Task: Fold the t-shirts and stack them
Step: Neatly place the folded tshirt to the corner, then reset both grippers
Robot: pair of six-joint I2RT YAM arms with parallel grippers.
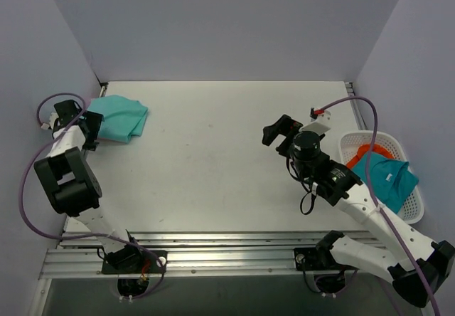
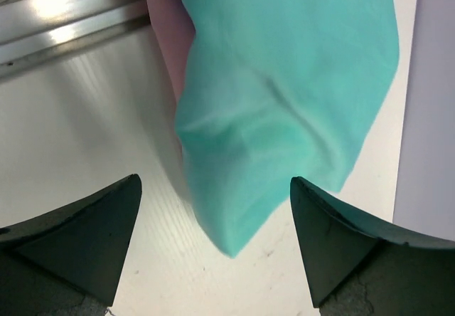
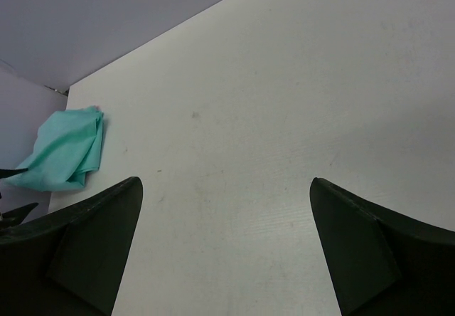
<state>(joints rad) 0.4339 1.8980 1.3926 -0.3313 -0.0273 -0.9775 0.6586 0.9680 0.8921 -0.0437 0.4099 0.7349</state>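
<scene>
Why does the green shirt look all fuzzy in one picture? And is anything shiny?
Left wrist view: the green shirt sits very close to the lens, so it looks soft and blurry, and the metal rail shows bright glare. Top view: that shirt is sharp under even light. Right wrist view: the table is mostly clear, the fingers dark and shadowed.
</scene>
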